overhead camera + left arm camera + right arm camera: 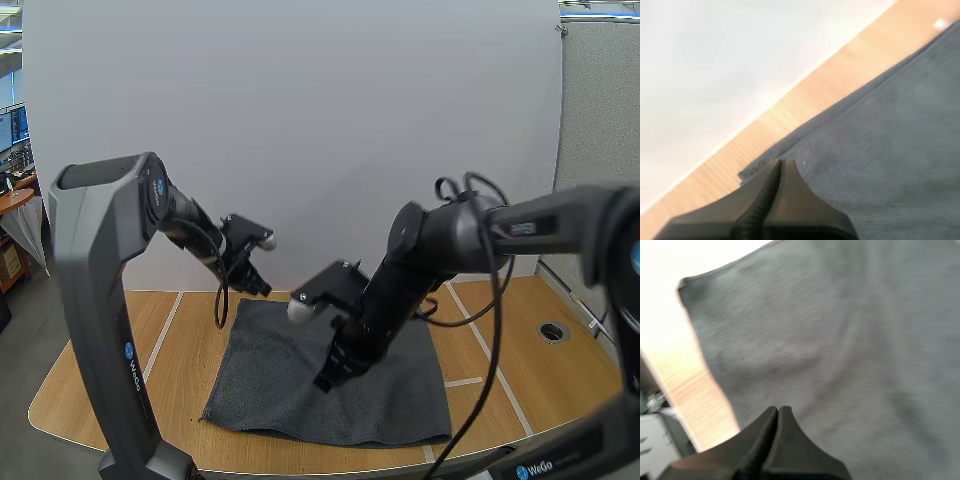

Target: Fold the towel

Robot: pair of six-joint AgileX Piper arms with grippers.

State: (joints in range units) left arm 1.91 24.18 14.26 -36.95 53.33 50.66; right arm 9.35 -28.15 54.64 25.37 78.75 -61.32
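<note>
The towel (290, 395) lies flat on the table (185, 365). The left gripper (260, 287) hovers at its far corner and the right gripper (326, 381) above its middle, both with jaws pressed together. Descending like that risks bunching the cloth.

This looks like a robotics lab set up inside an open office. The left arm (95, 300) and the right arm (450, 240) work over a wooden bench (90, 390) marked off with white tape lines (165, 335), with a plain white panel (300, 130) set up behind it. Computer monitors (12, 130) and a desk (15, 200) show past one side, a grey cubicle partition (600, 150) stands at the other, and the bench has an office-style cable grommet (553, 331).
</note>
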